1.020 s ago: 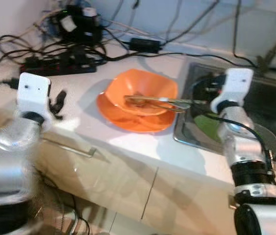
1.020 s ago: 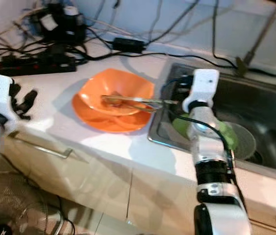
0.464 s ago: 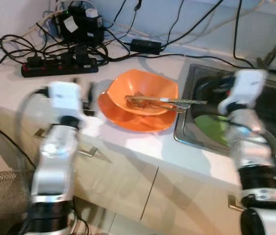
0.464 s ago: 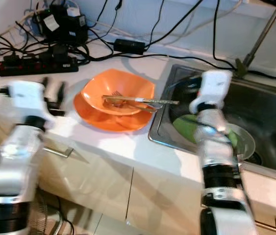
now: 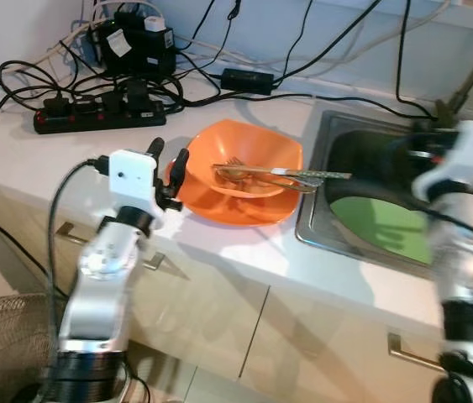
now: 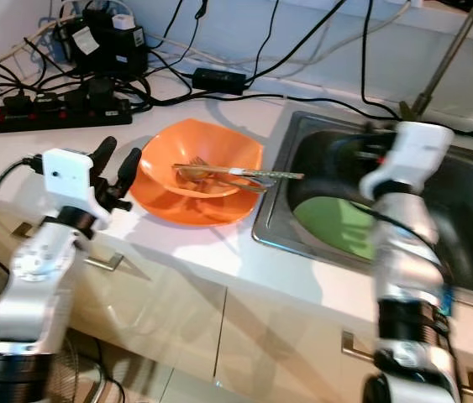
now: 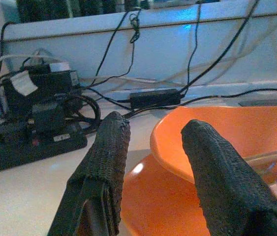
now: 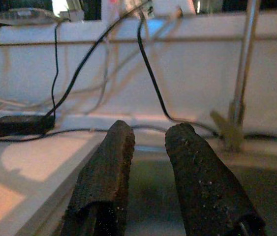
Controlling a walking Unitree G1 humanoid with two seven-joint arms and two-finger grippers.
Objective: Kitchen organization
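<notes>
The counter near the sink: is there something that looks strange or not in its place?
Yes. A power strip and tangled cables lie on the counter close to the sink. Utensils stick out over the orange bowl rim.

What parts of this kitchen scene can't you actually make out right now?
- Right end effector: blurred by arm motion in the eye views.
- Green plate: its right part hidden behind the right arm.
- Utensils in the orange bowl: partly hidden by one another.
- Sink: cut off by the right edge.
</notes>
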